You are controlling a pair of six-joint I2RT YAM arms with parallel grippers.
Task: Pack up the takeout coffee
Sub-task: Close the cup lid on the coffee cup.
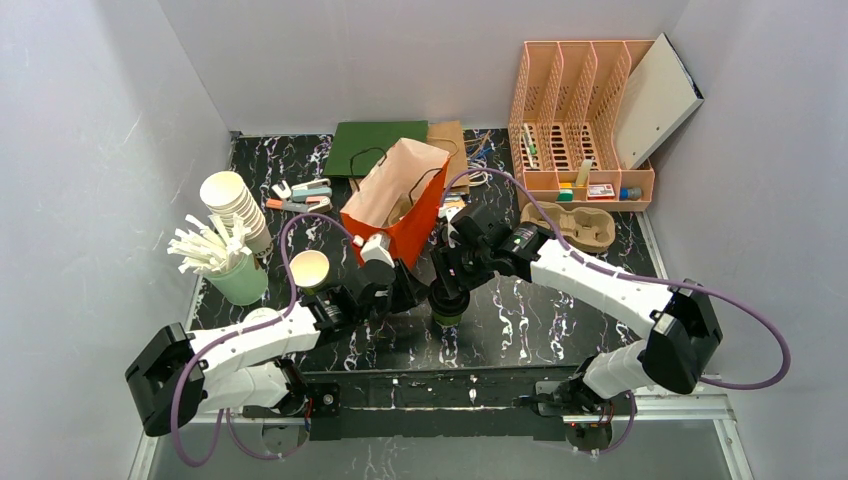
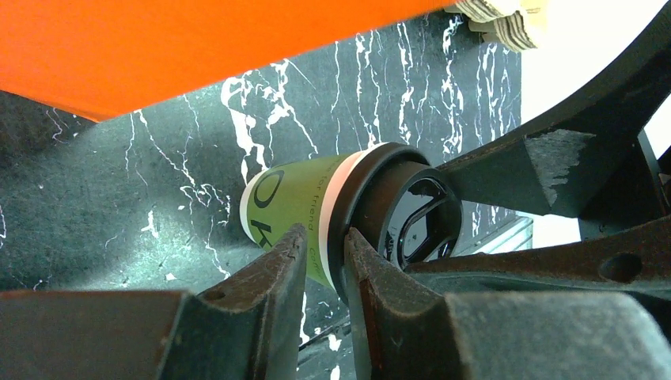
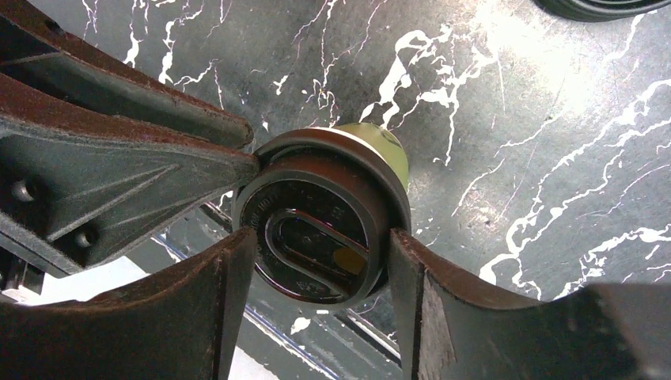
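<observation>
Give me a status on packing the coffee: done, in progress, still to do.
Done: the black lid is on the takeout coffee. In hand: the left claw pinches the lid's rim, and the right claw straddles the lid from above, though I can't tell if it is gripping. Left: the cup is outside the open orange bag, just in front of it, so it must still be lifted in.

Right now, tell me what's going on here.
The left arm's jaws pinch the rim of the lidded coffee cup. The right arm's jaws straddle its black lid from above; whether they grip is unclear. The cup is beside the orange bag, not yet inside.
</observation>
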